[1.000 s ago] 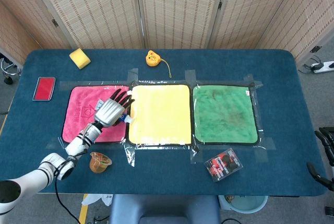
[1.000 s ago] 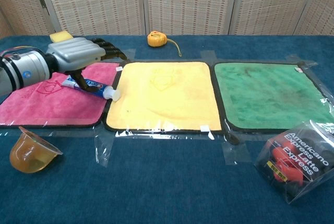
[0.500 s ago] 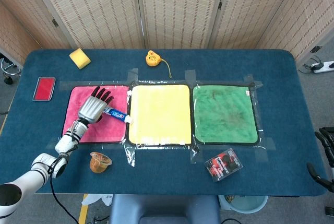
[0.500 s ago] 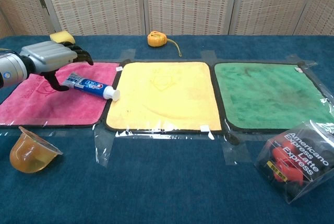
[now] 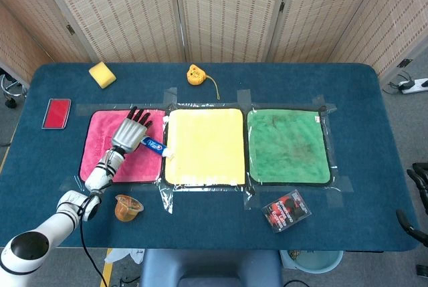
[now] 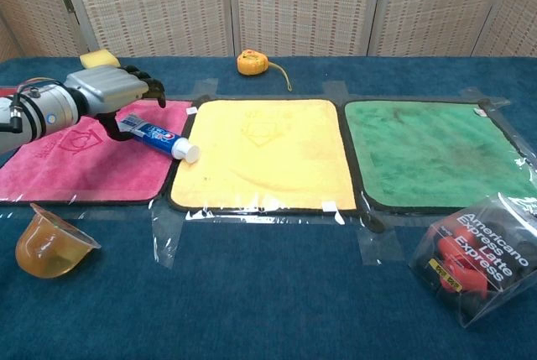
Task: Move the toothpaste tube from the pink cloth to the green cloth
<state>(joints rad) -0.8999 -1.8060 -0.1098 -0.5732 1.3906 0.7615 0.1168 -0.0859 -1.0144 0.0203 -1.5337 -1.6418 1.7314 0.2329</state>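
Note:
The toothpaste tube (image 5: 154,144) (image 6: 159,135) lies flat on the right part of the pink cloth (image 5: 100,160) (image 6: 75,167). Its white cap pokes over the edge toward the yellow cloth (image 5: 204,145). My left hand (image 5: 130,131) (image 6: 109,90) is over the tube's tail end, dark fingers stretched forward and apart, thumb low beside the tail; it touches the tube without lifting it. The green cloth (image 5: 289,145) (image 6: 436,152) lies bare at the right. Only dark fingers (image 5: 413,174) of my right hand show, at the head view's right edge, off the table, apart and holding nothing.
A jelly cup (image 5: 127,207) (image 6: 46,244) stands in front of the pink cloth. A coffee packet (image 5: 286,210) (image 6: 478,263) lies in front of the green cloth. At the back are a yellow sponge (image 5: 101,74), a yellow tape measure (image 5: 194,73) and a red case (image 5: 57,113).
My left hand drew back left off the tube, then came forward and right again onto its tail. The tube shifted slightly right. The right hand stayed put.

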